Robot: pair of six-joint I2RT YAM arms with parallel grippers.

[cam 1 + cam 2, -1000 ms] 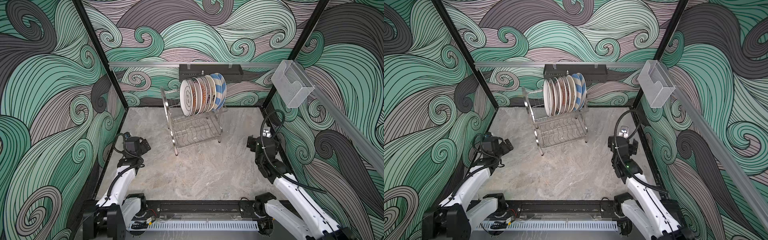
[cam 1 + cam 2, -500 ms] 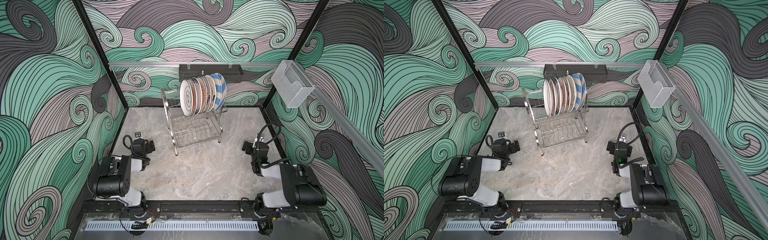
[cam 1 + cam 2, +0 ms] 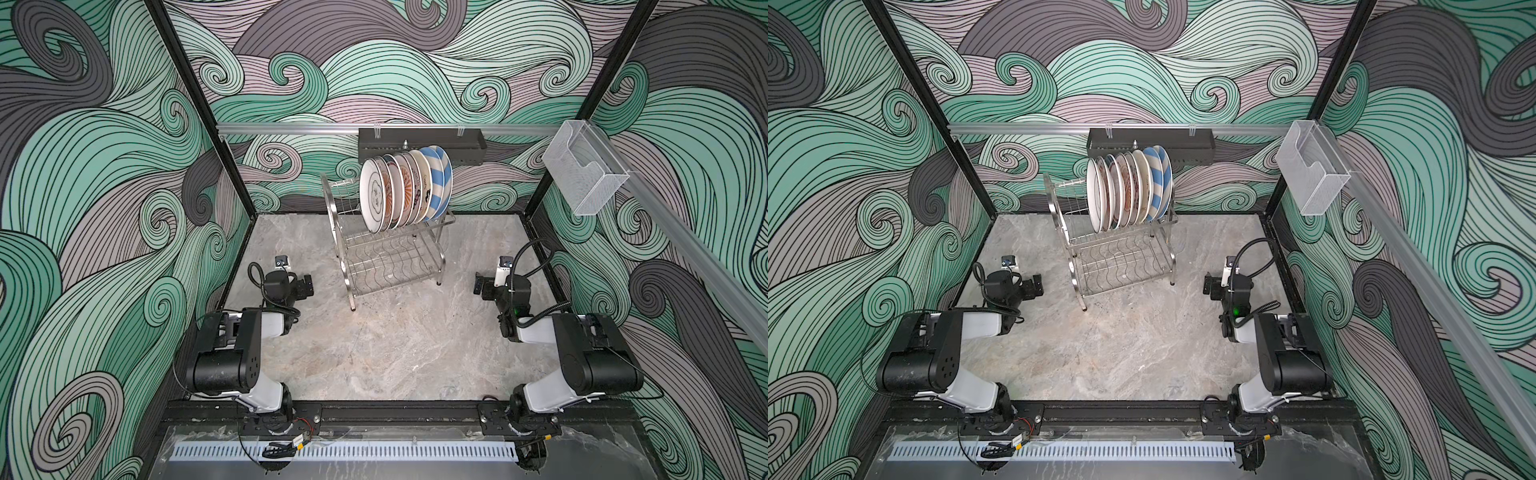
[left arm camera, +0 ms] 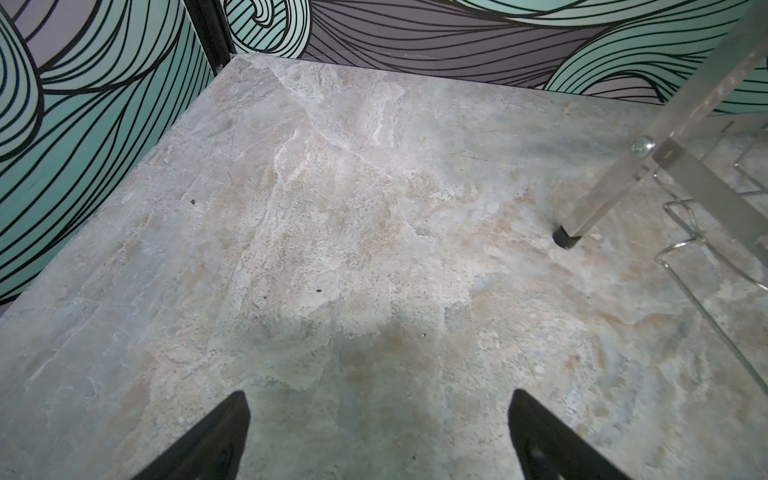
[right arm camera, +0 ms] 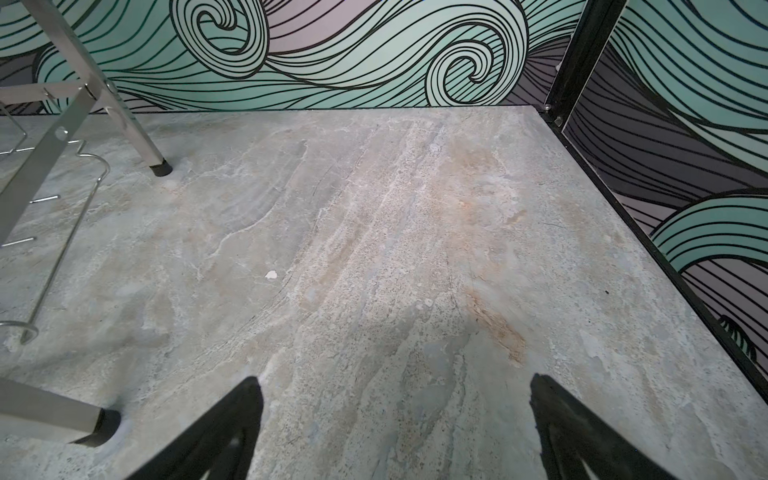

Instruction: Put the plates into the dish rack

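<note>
Nearest me, both arms sat folded low at the front of the table [image 3: 374, 353]. The left gripper [image 4: 378, 403] hung just over bare stone, its jaws spread wide with nothing between them. The right gripper [image 5: 397, 382] was the same: wide apart and empty. Each pointed inward, well apart from the rack [image 3: 388, 264].

Farther back, the rack stood mid-table toward the rear wall with its lower shelf bare. The plates [image 3: 405, 187] stood on edge in a tight row along the upper tier, leaning slightly, with a blue-striped one at the right end. I saw no plate lying on the table, so the loading looked finished to me.

They looked like glazed ceramic. I'd expect them to be stiff, fairly heavy and slick under a pad, and to chip if knocked against wire or a neighbour. The sensible hold would be the top rim where it stands clear of the slots, pinched across its thickness. The end plates offered the most room for a finger.

Behind all that, a black tray [image 3: 465, 145] hung on the back rail, and a clear box [image 3: 582, 174] hung on the right one.
</note>
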